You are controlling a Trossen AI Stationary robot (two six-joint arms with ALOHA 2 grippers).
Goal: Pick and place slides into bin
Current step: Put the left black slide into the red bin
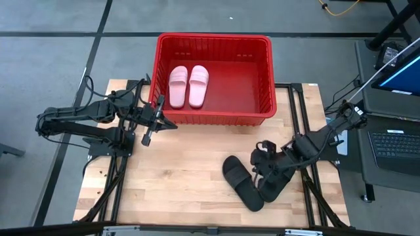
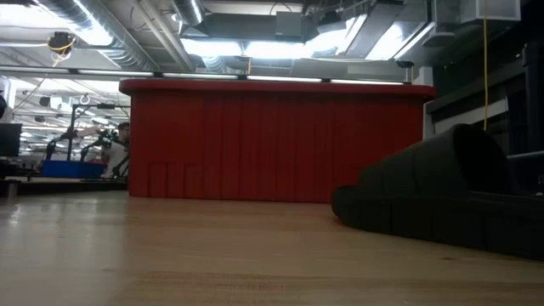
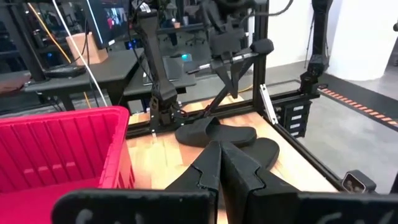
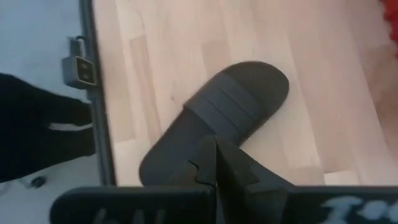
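Note:
Two pale pink slides (image 1: pixel 189 86) lie side by side on the floor of the red bin (image 1: pixel 266 78), toward its left. Two black slides (image 1: pixel 240 181) lie soles down on the table at the near right; one also shows in the right wrist view (image 4: pixel 230 118) and one in the low view (image 2: pixel 442 200). My right gripper (image 1: pixel 261 169) is shut well above the black slides, its tips (image 4: pixel 216 163) over one slide's heel end. My left gripper (image 1: pixel 169 123) is shut and empty, in the air beside the bin's near left corner. My right gripper's shut fingers (image 4: pixel 227 167) stand over the heel end of a black slide (image 4: pixel 168 163), slanting down from the table's right. They do not touch it. The slide lies flat on the table.
The bin (image 2: pixel 272 140) stands at the table's far edge, its near wall (image 1: pixel 216 119) between the arms and the pink slides. Bare wood (image 1: pixel 170 177) lies left of the black slides. Beyond the table's right edge stands a desk with a laptop (image 1: pixel 397 141).

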